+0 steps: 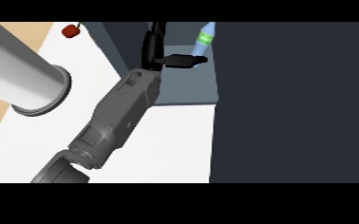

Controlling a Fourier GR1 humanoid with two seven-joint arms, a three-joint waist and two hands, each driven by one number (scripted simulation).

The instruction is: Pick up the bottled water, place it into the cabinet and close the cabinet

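One hand (pixel 175 60) only is in the view, at the end of a grey forearm (pixel 119 116) that comes in from the lower left edge and reaches up toward the top middle; from this angle I cannot say for sure which arm it is, though I judge it to be the left one, and the other hand does not show. The bottled water (pixel 204 40), pale blue with a green label, stands tilted inside the open cabinet (pixel 186 88), near its back right corner and just beside the dark cabinet door (pixel 280 104) that fills the right side. The black fingers (pixel 184 60) point up, and the thumb lies stretched out sideways and ends at the bottle's lower part; they look released, not wrapped around it, but if they touch the bottle I cannot tell. So the placing step seems almost done, and closing is not yet done. The next move, I think, calls for pulling the hand back out without knocking the bottle, then pushing the door shut. On the white counter (pixel 175 142), a big grey cylinder (pixel 28 76) lies at the left edge and a small red cherry (pixel 70 30) near the far left corner
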